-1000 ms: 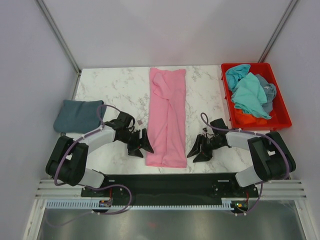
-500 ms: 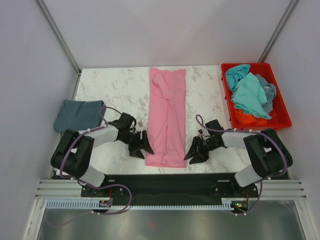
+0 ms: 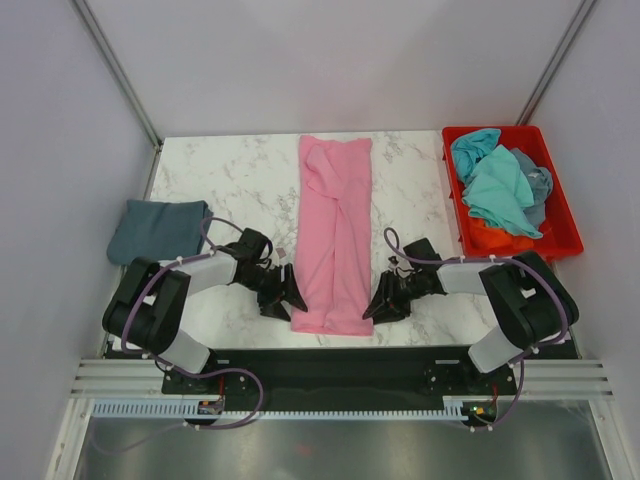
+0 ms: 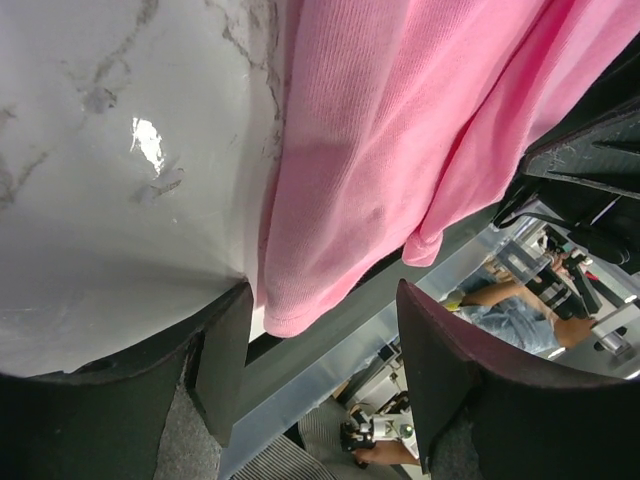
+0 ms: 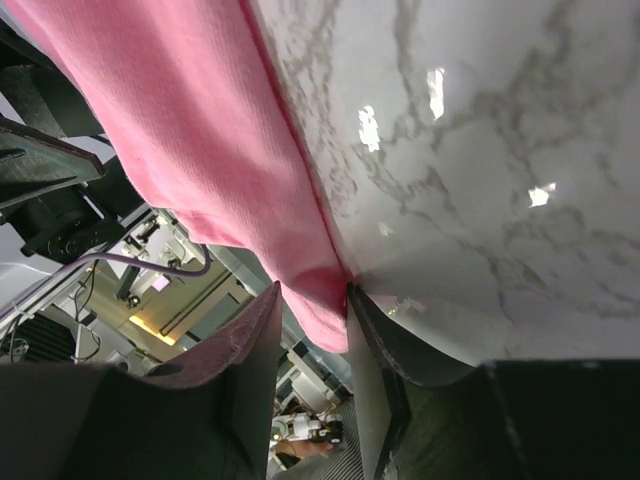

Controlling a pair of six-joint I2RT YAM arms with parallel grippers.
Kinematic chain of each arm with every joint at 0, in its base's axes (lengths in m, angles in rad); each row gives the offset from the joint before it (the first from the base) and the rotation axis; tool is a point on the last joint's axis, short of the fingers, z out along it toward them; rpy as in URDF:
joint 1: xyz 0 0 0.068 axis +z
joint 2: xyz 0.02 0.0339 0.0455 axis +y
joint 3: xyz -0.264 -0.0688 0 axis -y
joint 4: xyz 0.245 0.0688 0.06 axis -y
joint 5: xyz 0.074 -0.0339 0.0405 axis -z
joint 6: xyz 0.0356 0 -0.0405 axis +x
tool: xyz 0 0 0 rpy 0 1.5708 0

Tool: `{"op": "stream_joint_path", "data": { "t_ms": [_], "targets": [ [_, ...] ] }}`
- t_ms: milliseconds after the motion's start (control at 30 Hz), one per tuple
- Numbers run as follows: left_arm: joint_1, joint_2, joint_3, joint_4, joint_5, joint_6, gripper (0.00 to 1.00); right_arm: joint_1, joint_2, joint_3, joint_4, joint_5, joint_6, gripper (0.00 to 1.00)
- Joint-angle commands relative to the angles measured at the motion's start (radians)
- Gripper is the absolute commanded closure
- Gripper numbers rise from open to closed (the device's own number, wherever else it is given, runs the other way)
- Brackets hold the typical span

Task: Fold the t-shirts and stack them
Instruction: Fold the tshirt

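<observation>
Lying flat on the bench (image 3: 230,175), a pink t-shirt (image 3: 335,235); left gripper (image 3: 294,297) gapes wide around its near corner, right gripper (image 3: 373,305) is closing on the other near corner.

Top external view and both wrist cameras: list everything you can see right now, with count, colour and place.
pink t-shirt: 1, pink, folded into a long strip down the table's middle, its end at the near edge
slate-blue t-shirt: 1, slate-blue, folded, at the table's left edge
turquoise t-shirts: count unclear, turquoise, crumpled in the crate
grey-blue t-shirt: 1, grey-blue, crumpled in the crate beside the turquoise
red crate: 1, red plastic, far right of the table
table: 1, white marble pattern
left tool: 1, black, open, straddling the pink shirt's near left corner
right tool: 1, black, closing on the shirt's near right corner
</observation>
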State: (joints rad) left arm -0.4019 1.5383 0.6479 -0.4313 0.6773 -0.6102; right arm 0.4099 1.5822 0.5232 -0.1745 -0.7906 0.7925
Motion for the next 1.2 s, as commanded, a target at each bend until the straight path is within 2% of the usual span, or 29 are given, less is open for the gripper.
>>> {"op": "stream_joint_path", "data": {
  "t_ms": [0,100,133,233,333,367,400,667,867,1167],
  "targets": [
    [-0.011,0.003,0.001,0.022,0.021,-0.031,0.33,0.024,0.053,-0.002,0.023,0.085,0.019,0.60],
    [-0.012,0.002,0.001,0.022,0.021,-0.031,0.33,0.033,0.062,0.006,0.036,0.087,0.019,0.66],
    [-0.011,0.000,0.002,0.022,0.021,-0.031,0.33,0.036,0.064,0.009,0.038,0.082,0.017,0.76],
    [-0.011,-0.004,0.002,0.022,0.021,-0.031,0.33,0.036,0.044,0.015,0.014,0.079,-0.001,0.89],
    [-0.012,-0.009,0.007,0.022,0.021,-0.031,0.33,0.036,-0.005,0.000,-0.005,0.088,-0.006,0.96],
    [-0.012,-0.007,0.010,0.048,0.054,-0.023,0.94,0.036,-0.036,-0.011,-0.011,0.096,-0.009,0.99],
    [-0.014,-0.006,0.010,0.048,0.056,-0.022,0.98,0.035,-0.051,-0.015,-0.016,0.102,-0.013,1.00],
    [-0.020,-0.012,0.033,0.040,0.064,-0.013,0.98,-0.005,-0.117,-0.022,-0.016,0.110,-0.042,1.00],
    [-0.041,-0.072,0.116,-0.062,0.083,0.046,0.98,-0.040,-0.174,0.080,-0.056,0.099,-0.110,1.00],
    [-0.041,-0.055,0.355,-0.162,0.031,0.158,0.98,-0.134,-0.173,0.314,-0.091,0.096,-0.173,1.00]
  ]
}}
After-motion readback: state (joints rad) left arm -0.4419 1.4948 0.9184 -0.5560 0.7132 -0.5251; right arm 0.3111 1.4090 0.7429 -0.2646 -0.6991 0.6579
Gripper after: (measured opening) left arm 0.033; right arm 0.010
